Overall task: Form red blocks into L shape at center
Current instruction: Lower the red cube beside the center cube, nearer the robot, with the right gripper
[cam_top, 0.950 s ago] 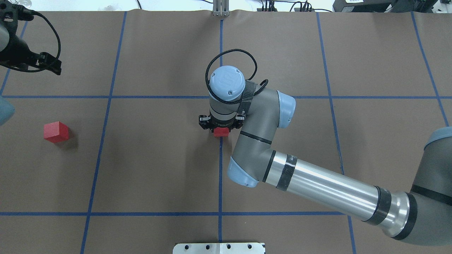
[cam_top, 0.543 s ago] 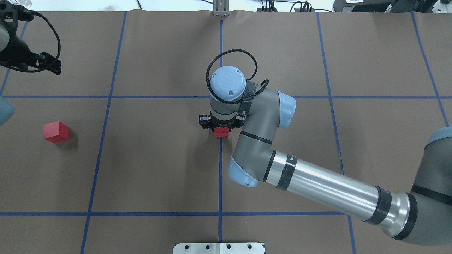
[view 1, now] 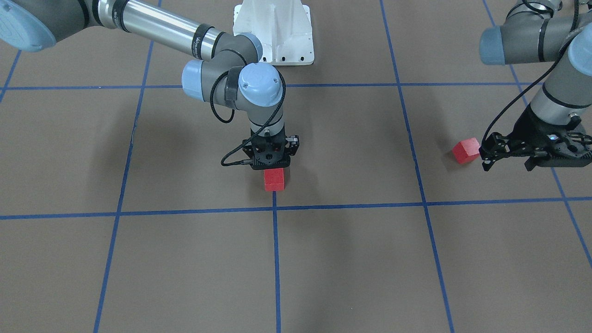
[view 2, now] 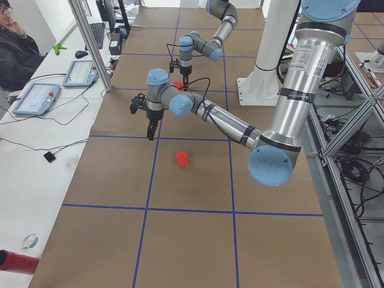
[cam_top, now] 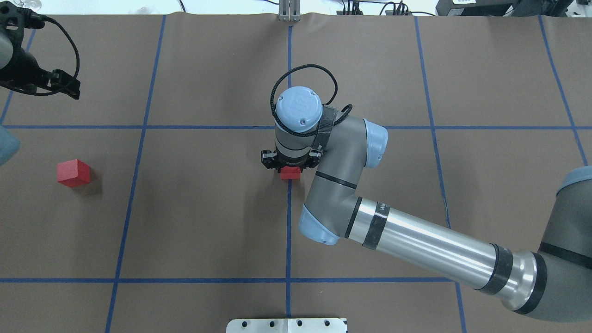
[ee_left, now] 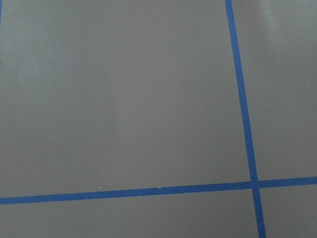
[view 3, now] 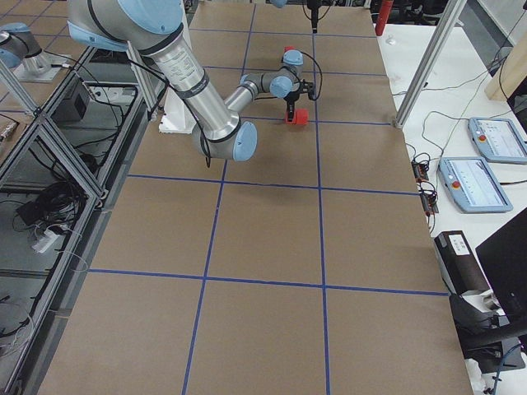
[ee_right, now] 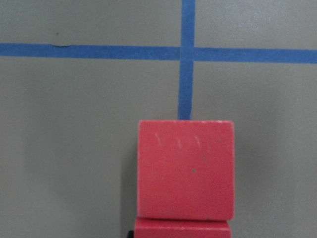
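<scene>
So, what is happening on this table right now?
The right arm's fingers are down at two red blocks lined up on the middle blue line; they grip one of them. The third block sits apart on the robot's left, with the left arm's fingers raised nearby, so the L is not formed yet.

The left hand (view 2: 149, 131) points straight down, above a crossing of blue tape lines (view 2: 146, 198) on the surface (view 2: 192, 240). A red block (view 2: 182, 158) rests on the surface near this hand, on its robot side, apart from it. Well beyond the left hand, the right hand (view 2: 182, 73) also points down, with a second block (view 2: 179, 86) directly under it. An operator (view 2: 13, 47) sits at the far corner.
</scene>
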{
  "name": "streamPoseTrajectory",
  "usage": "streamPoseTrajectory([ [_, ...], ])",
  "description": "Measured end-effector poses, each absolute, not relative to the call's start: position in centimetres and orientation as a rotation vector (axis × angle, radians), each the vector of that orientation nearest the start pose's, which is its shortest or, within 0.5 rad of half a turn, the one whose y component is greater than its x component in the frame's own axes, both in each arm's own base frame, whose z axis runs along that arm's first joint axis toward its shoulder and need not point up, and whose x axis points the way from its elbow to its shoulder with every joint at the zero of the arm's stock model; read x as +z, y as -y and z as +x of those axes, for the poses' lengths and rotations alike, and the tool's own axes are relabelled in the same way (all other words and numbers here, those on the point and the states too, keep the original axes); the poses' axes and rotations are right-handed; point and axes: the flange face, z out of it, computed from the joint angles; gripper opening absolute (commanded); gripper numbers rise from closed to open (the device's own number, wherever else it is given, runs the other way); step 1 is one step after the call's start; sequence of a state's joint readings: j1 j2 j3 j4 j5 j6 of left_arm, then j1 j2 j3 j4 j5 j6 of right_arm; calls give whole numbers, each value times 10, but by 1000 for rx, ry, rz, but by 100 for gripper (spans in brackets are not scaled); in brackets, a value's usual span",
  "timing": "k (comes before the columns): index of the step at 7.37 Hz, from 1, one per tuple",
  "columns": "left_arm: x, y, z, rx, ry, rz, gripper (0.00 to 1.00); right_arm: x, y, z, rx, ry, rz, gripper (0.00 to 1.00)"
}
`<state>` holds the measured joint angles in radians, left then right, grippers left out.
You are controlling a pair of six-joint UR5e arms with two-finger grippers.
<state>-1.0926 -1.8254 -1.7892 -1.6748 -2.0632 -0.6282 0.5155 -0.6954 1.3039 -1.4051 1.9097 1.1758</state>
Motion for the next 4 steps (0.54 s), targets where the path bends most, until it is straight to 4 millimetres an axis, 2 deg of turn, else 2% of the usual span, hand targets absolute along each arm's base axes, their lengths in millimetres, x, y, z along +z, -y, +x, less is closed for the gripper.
streamPoseTrajectory([
  [1, 415, 561, 194, -1, -703, 228, 100, 209, 474, -634, -19, 828, 50, 55],
  [3, 416, 562, 194, -1, -701, 226, 100, 209, 474, -634, -18, 824, 58, 96],
  [4, 417, 562, 194, -1, -701, 225, 100, 210, 475, -634, -17, 821, 60, 98],
])
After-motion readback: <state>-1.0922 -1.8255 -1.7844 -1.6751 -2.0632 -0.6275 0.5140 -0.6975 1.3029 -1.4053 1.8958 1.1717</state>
